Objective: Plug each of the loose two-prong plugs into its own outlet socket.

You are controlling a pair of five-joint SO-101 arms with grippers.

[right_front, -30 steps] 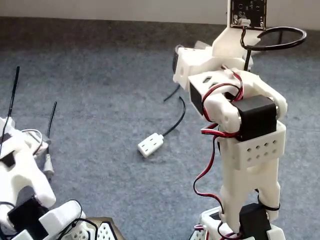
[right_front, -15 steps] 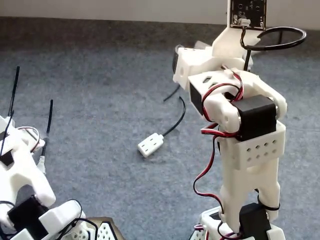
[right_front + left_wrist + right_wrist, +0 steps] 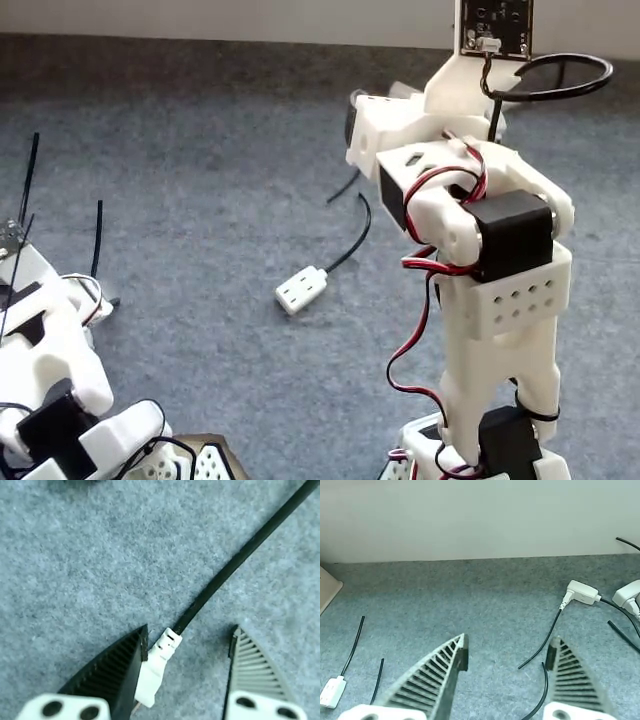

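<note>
Two-prong plug is lying on the grey table, right between the fingers of my left gripper. Its white body touches the inner edge of the dark finger, and its black cord runs off to the upper right of the left wrist view. That gripper's spread wide, nothing clamped yet.

Compared with a second ago, the left arm in the lower left of the high view has pushed up over the plug, which used to sit in plain sight just beside it. The cord has slid a bit left. The outlet socket mid-frame hasn't budged, nor has the right arm.

Right gripper hangs wide open too, holding nothing, with another white plug on the table at the upper right of its view.
</note>
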